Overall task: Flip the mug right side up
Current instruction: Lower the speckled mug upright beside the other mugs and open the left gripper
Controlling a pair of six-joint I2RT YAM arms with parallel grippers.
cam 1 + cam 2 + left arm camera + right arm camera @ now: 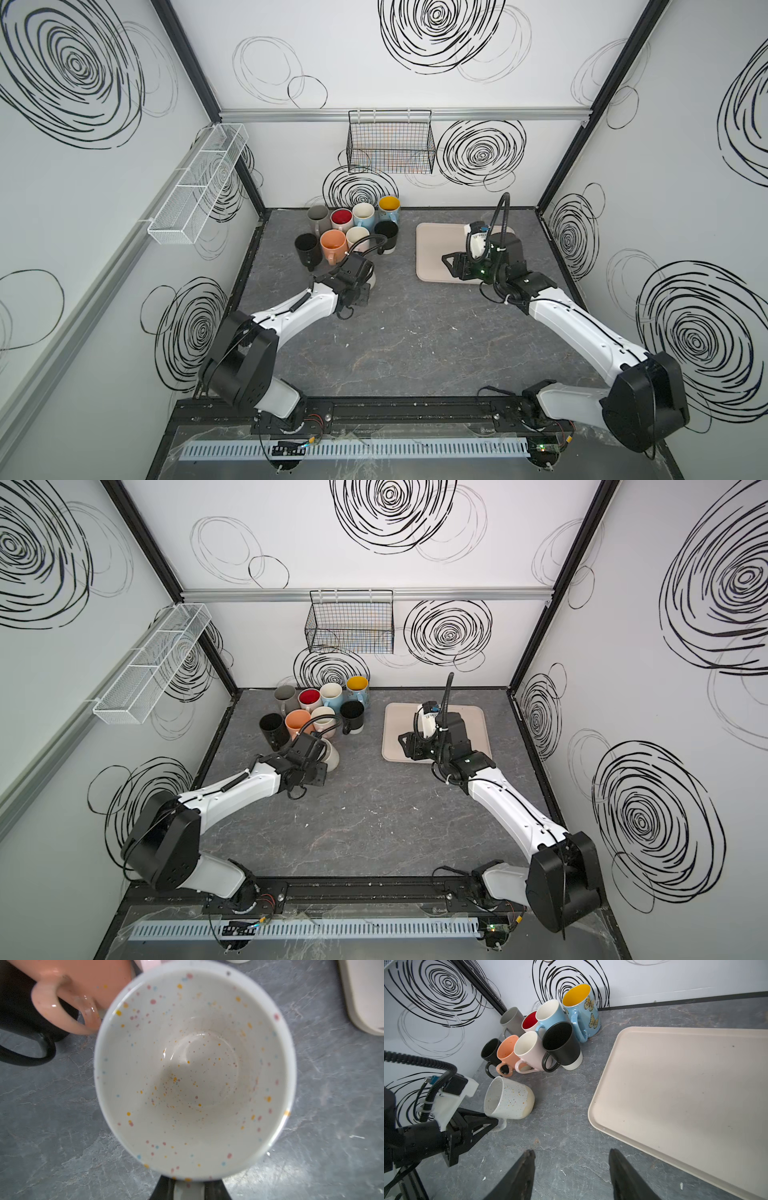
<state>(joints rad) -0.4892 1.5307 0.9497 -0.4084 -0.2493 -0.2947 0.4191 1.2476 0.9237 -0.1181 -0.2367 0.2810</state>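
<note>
**So, speckled mug's on its side, left fingers on the handle**

Quick rundown of what you've got, all placed off the beige tray [675,1084].

The speckled mug [508,1099] is off the tray's left edge, out over the bare bench [415,332], clear of the tray and not touching it. It's lying sideways, not upright. The mouth faces away from the tray and the unglazed base faces toward it, with the handle hanging underneath. In a top view you only catch a sliver of it [332,759] poking out past the left wrist. I honestly can't tell if it's resting on the bench or floating just above it.

Your left fingers [481,1120] are closed on that handle. The left wrist view looks straight down into the cup [193,1064], and the handle sits pinched between the two black fingers [164,1190].

Your right fingers [525,1174] are spread apart with nothing between them. From above they sit over the tray's near-left part [453,264], pointing toward its left edge.

The cluster of upright mugs [560,1043] stands past the tray's far-left corner, up against the back wall. The speckled mug is just beside its near row, rim close to the orange mug [83,980] and a black mug [20,1022].
</note>
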